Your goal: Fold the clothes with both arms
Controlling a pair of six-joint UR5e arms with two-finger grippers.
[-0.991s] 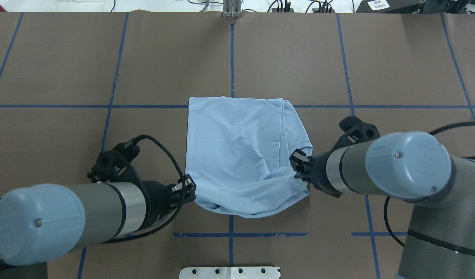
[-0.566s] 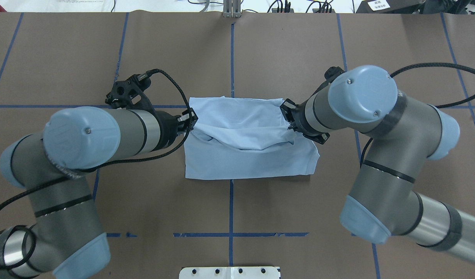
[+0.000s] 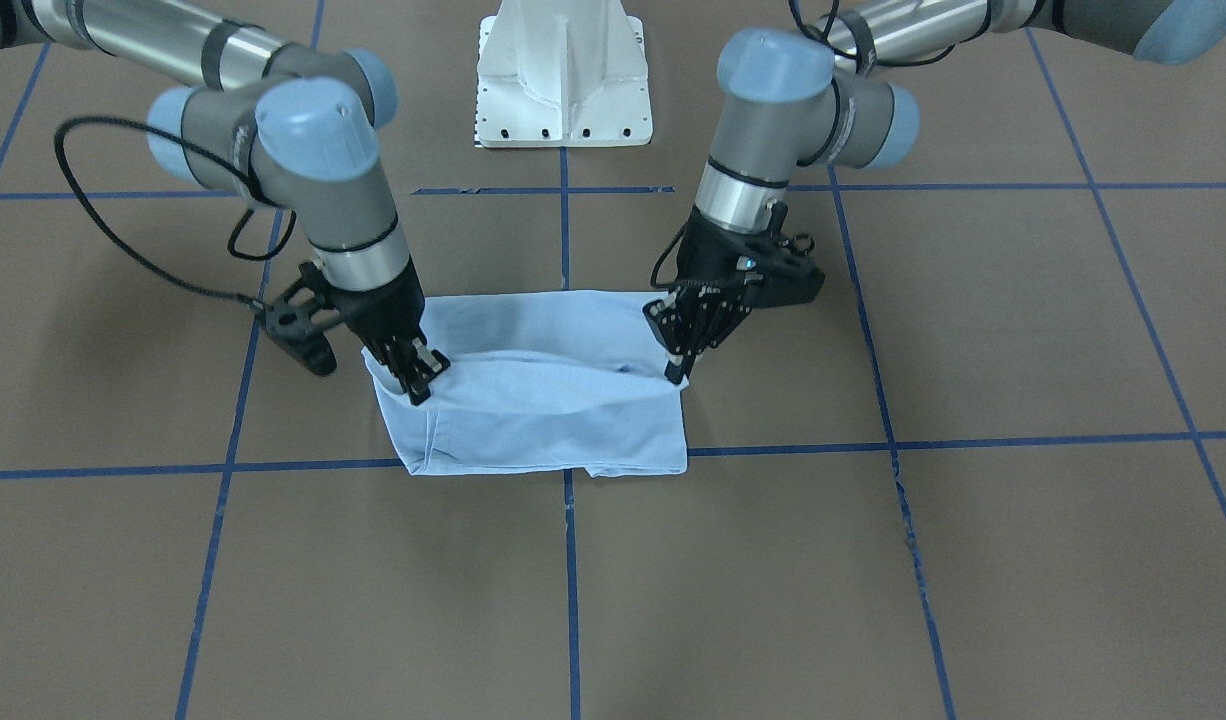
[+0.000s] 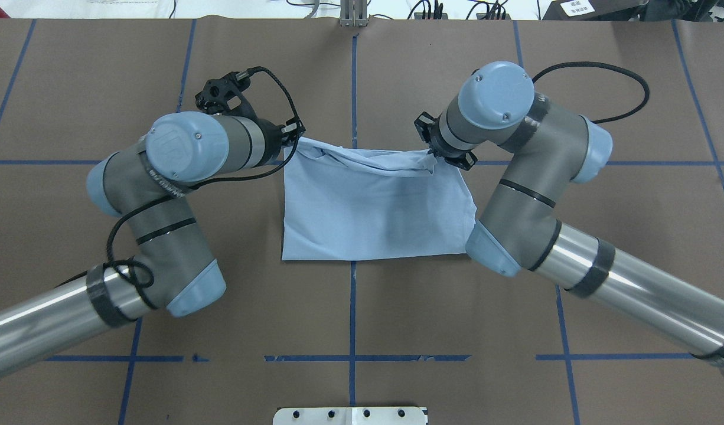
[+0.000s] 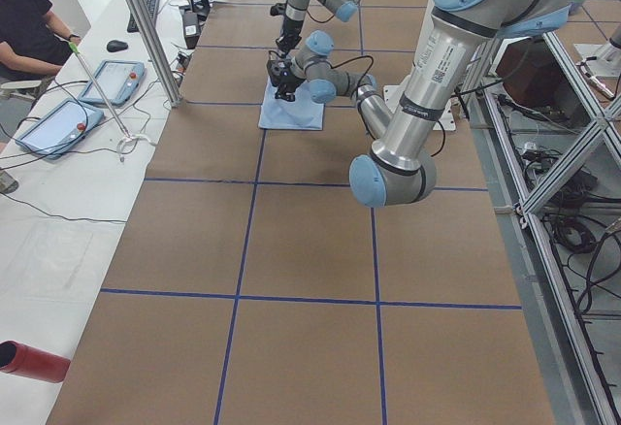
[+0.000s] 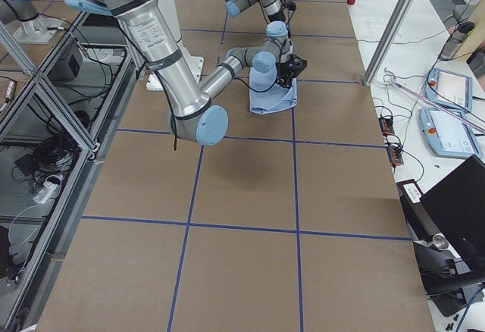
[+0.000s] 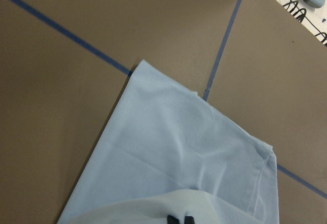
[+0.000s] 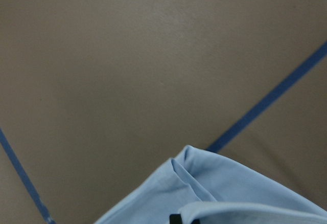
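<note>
My black two-finger left gripper (image 3: 676, 372) and right gripper (image 3: 418, 385) pinch far corners of the light blue T-shirt (image 4: 374, 212), folded, lying crosswise.

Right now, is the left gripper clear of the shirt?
No, the left gripper is pinching the far left corner of the T-shirt.

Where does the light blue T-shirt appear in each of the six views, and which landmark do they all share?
Front-facing: T-shirt at centre, slightly left.
Overhead: T-shirt at centre.
Exterior left: T-shirt small, upper part, just left of middle.
Exterior right: T-shirt small, upper part, just right of middle.
Left wrist: T-shirt fills the lower middle.
Right wrist: T-shirt along the bottom, towards the right.
Shared landmark: the blue tape line running under it.
</note>
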